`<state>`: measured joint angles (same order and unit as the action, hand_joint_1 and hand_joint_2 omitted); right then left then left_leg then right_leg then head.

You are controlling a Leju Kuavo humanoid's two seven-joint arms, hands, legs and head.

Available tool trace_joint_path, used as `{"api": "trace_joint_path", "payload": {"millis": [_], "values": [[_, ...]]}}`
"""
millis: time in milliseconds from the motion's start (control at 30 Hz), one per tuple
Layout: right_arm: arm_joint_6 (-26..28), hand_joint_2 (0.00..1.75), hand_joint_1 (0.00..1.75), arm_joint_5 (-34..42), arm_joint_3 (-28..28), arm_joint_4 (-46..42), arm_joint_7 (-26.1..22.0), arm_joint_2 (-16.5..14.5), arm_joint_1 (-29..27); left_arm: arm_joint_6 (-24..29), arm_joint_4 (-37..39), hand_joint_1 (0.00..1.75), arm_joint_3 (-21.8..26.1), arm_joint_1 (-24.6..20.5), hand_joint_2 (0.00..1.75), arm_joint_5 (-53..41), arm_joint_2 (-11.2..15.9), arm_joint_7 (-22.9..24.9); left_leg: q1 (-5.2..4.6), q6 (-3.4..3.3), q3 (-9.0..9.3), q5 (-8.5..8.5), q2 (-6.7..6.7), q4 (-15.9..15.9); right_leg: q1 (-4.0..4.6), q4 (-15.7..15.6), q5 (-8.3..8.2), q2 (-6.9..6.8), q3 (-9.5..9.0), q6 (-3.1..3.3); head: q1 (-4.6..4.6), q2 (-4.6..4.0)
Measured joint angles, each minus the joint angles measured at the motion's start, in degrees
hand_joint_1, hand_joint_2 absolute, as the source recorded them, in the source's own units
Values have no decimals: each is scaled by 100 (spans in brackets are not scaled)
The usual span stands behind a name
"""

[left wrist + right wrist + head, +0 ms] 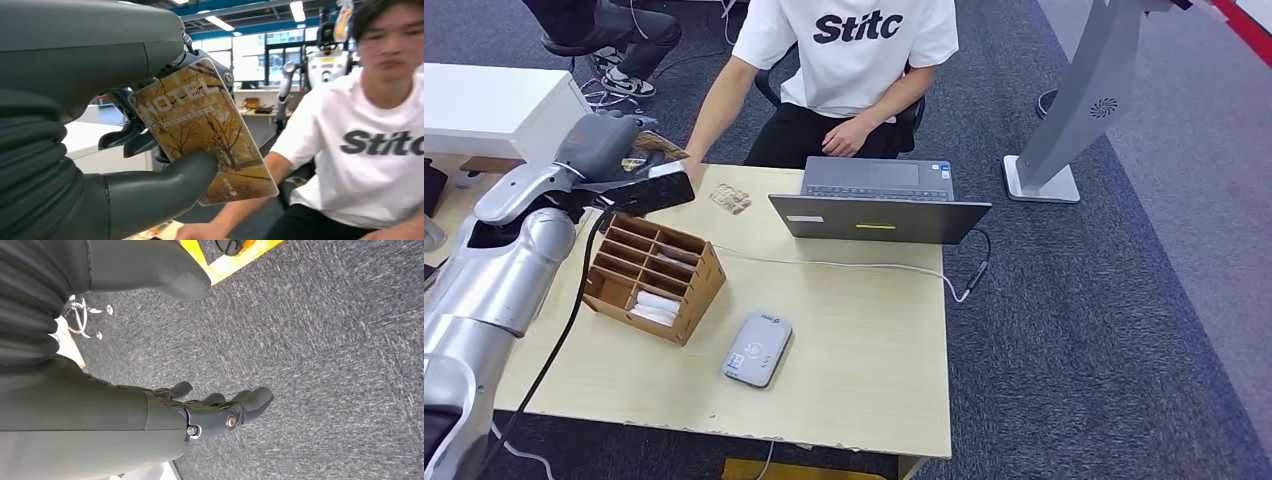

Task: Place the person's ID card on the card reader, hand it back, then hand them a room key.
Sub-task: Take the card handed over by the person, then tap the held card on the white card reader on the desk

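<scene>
At the near edge of the wooden table [854,380] a bare strip of tabletop is seen, and just beyond it the grey card reader [757,349] lies flat, with open surface to its right as far as the table's right edge. Just left of the reader a wooden compartment box [656,277] is set at an angle, white cards being stacked in its nearest slots. A white cable [824,264] is run across the middle of the table to the right edge. Behind it a grey laptop [879,200] is stood open at the far edge. A small card-like item [730,198] lies on the table's far left part, near the person's hand [692,170].

Above the far left corner the left hand [609,150] is raised, and a room key [202,127] printed "HOTEL" is pinched between its thumb [165,185] and dark fingers. The person [849,60] is seated behind the table.

The right hand [200,412] is hung over grey carpet [325,365], fingers loosely extended and apart, nothing being held.
</scene>
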<state>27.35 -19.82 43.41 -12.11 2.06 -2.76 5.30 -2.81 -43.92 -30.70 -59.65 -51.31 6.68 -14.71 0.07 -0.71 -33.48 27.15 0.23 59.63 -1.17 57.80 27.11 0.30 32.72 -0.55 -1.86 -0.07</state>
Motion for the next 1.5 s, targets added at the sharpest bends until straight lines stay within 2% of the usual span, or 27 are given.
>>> {"api": "trace_joint_path", "payload": {"millis": [133,333,500,733,900,1200,1500], "values": [[1,175,0,-11,14,0,-3,-11,0,-256,-399,175,-273,187,175,168,-36,-101,1,0,-1,0,-3,0,1,0,0,-4,3,0,4,0],[2,175,0,-25,50,0,-3,-13,-1,-431,-932,175,-672,442,175,319,-49,-10,1,1,-3,-1,-2,-1,2,1,0,-3,3,0,2,0],[5,175,0,-31,57,0,-2,-15,-2,-482,-1095,175,-800,471,175,376,-44,-26,1,0,-3,-1,-2,-1,1,1,0,-4,4,0,1,0],[36,175,0,-29,145,0,-1,-41,-1,-887,-1367,175,-1171,630,175,750,-21,-75,1,0,-4,-1,-4,-1,1,0,0,-4,3,0,1,0],[34,175,0,-67,169,0,3,-71,1,-848,-1431,175,-1484,822,175,978,-42,18,0,0,-4,-1,-4,-1,1,0,0,-5,4,0,2,0],[29,175,0,-206,188,0,2,-112,7,-601,-874,175,-2041,1199,175,1222,-331,-77,0,0,-4,-1,-3,-1,0,0,0,-5,4,0,2,0],[34,175,0,-385,188,0,50,-172,19,-23,113,175,-2130,1581,175,1280,-866,-161,0,0,-6,0,-4,-1,0,-1,0,-5,4,-1,2,0]]}}
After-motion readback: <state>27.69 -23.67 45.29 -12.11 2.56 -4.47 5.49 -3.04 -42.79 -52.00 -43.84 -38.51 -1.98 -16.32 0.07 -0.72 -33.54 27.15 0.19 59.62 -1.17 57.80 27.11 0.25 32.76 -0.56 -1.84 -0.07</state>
